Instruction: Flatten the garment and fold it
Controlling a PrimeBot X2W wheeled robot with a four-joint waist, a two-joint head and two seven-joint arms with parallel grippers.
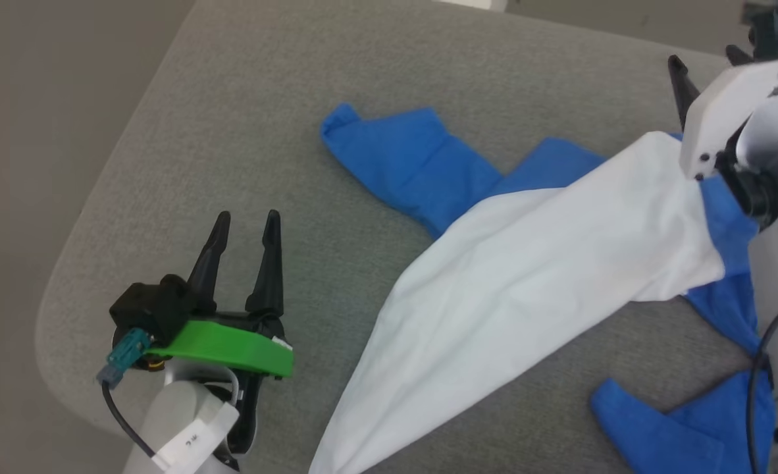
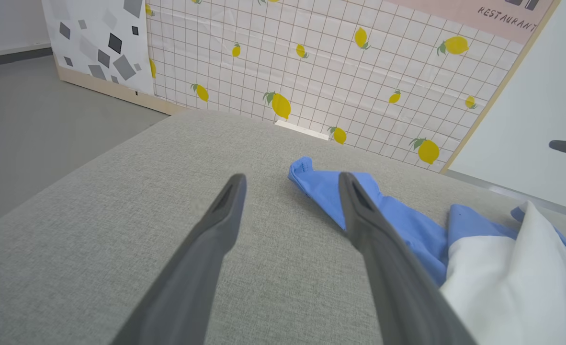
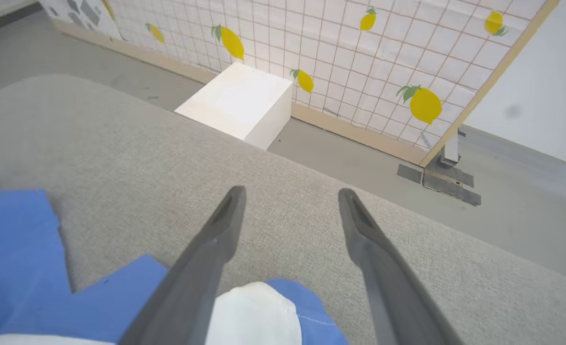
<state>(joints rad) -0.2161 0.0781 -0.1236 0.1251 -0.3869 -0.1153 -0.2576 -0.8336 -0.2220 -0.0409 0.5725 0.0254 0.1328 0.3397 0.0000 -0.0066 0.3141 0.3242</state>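
Observation:
The garment (image 1: 527, 276), a T-shirt with a white body and royal-blue sleeves, lies rumpled on the grey cushioned surface (image 1: 244, 118). One blue sleeve (image 1: 402, 161) reaches toward the far left. The white body lies slack, stretching toward my right arm. My right gripper (image 1: 705, 59) is open at the far right, and white and blue cloth (image 3: 259, 311) lies on the surface below its empty fingers. My left gripper (image 1: 247, 217) is open over bare surface, left of the garment. In the left wrist view the sleeve (image 2: 321, 184) lies just past my left gripper (image 2: 292, 178).
The grey surface has a rounded corner (image 1: 53, 309) at the near left, with floor beyond. A white box (image 3: 240, 103) stands on the floor past the far edge, against a lemon-patterned panel (image 3: 340, 52). Open surface lies left of and beyond the garment.

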